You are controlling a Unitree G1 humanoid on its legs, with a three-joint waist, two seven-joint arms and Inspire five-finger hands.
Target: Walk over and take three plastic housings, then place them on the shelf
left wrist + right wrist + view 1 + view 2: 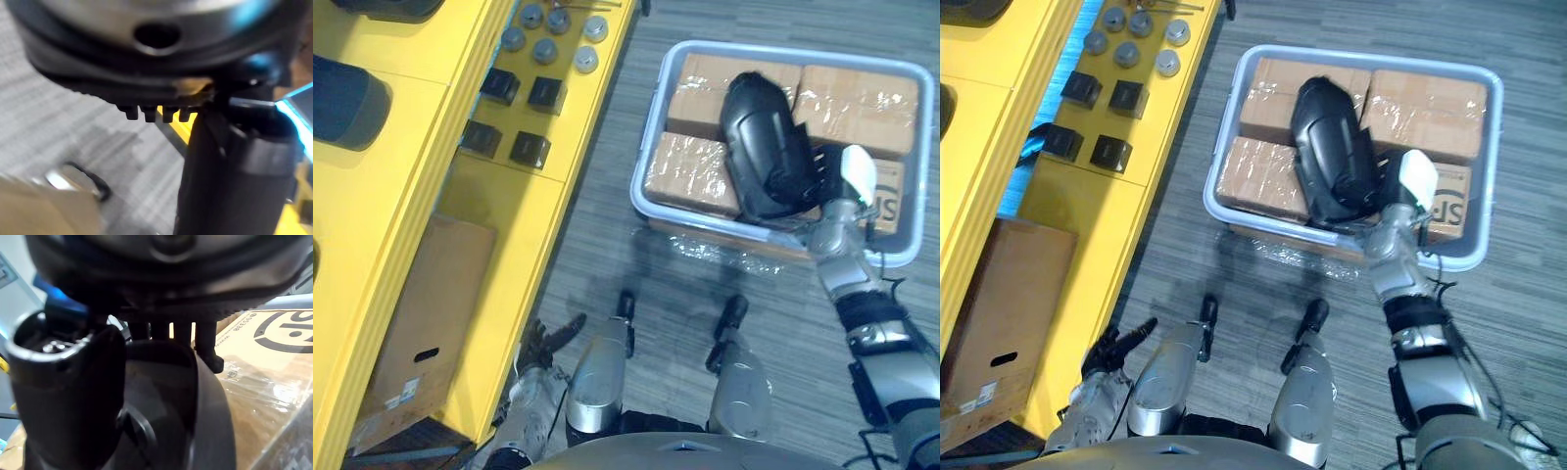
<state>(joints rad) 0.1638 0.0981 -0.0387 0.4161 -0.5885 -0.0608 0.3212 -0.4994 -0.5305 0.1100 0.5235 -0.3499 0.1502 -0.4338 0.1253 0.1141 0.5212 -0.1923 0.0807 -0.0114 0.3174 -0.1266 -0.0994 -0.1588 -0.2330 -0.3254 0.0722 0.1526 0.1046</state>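
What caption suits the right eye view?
Right hand grips a black plastic housing atop wrapped boxes in a grey bin beside yellow shelving.

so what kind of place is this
Probably a workshop or small assembly floor: a yellow shelf laid out with small black blocks and grey round parts, and a grey tote of taped cardboard boxes on the floor, a black plastic housing over them.

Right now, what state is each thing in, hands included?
Bin: packed full.
Boxes: closed, film-wrapped, inside the bin.
Housing: lying on the boxes, gripped.
Right hand: shut on the housing's edge.
Shelf: yellow, carrying small black and grey parts.
Left hand: open, empty, low beside the shelf.
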